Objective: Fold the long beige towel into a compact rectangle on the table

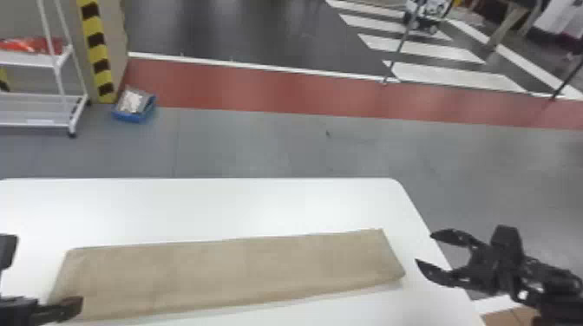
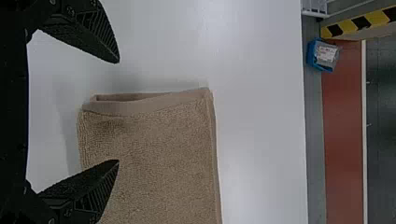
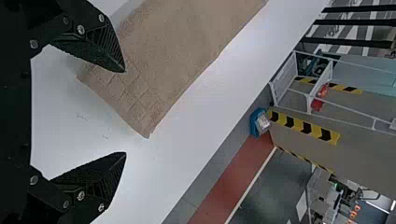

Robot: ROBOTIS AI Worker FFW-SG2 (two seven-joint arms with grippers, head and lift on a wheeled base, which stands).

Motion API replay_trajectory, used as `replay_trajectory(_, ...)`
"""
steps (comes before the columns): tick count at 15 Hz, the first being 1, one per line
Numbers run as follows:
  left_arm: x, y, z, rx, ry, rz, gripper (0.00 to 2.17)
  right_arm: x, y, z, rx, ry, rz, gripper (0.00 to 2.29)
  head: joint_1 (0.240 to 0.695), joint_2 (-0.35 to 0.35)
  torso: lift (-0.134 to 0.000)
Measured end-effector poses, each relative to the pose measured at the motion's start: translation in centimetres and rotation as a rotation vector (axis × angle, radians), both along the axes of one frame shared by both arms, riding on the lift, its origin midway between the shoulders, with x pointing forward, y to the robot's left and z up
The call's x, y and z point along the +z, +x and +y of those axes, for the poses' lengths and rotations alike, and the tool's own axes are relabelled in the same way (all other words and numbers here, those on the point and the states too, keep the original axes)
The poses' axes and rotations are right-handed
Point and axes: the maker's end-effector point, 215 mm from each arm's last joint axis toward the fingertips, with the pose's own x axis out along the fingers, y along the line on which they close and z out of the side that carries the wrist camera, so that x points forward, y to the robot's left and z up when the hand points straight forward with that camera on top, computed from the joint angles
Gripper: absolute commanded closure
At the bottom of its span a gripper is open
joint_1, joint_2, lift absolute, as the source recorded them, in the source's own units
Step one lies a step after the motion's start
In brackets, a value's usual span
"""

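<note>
The beige towel (image 1: 230,273) lies as a long flat strip across the white table, its layers stacked. At its left end, my left gripper (image 1: 41,277) stands with one finger over the towel's near corner. In the left wrist view my left gripper (image 2: 116,112) is open, and the towel (image 2: 159,154) shows a folded end edge beneath it. Off the towel's right end, by the table's right edge, is my right gripper (image 1: 423,247), open and holding nothing. In the right wrist view my right gripper (image 3: 125,112) has its fingers wide apart near the towel's end (image 3: 163,60).
The white table (image 1: 195,208) has its far edge behind the towel and a rounded far right corner. On the floor beyond stand a blue bin (image 1: 133,106) and a white shelf rack (image 1: 60,95). A brown box (image 1: 512,316) sits low beside the table at the right.
</note>
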Motion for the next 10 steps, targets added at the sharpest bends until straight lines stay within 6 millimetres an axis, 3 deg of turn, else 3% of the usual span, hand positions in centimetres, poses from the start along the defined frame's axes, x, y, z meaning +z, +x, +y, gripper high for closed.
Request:
replay_trajectory(2, -0.5, -0.1, 0.2, 0.038, 0.011, 0.007, 0.13, 0.4, 0.4, -0.5, -0.037, 0.012, -0.038, 0.29, 0.695, -0.297, 0.0)
replay_trajectory(4, -0.9, -0.5, 0.6, 0.078, 0.007, 0.016, 0.13, 1.3, 0.6, -1.1, -0.086, 0.065, -0.092, 0.08, 0.695, -0.3, 0.0)
replay_trajectory(7, -1.0, -1.3, 2.0, 0.13, -0.007, 0.007, 0.13, 2.5, 0.8, -1.4, -0.132, 0.16, -0.143, 0.08, 0.695, -0.292, 0.0)
replay_trajectory(9, -0.5, -1.9, 3.2, 0.165, -0.011, -0.02, 0.13, 2.0, 1.0, -0.2, -0.145, 0.227, -0.144, 0.18, 0.695, -0.274, 0.0)
replay_trajectory(10, -0.2, -2.4, 3.7, 0.182, -0.021, -0.028, 0.13, 1.6, 1.3, 0.9, -0.144, 0.256, -0.145, 0.35, 0.695, -0.247, 0.0)
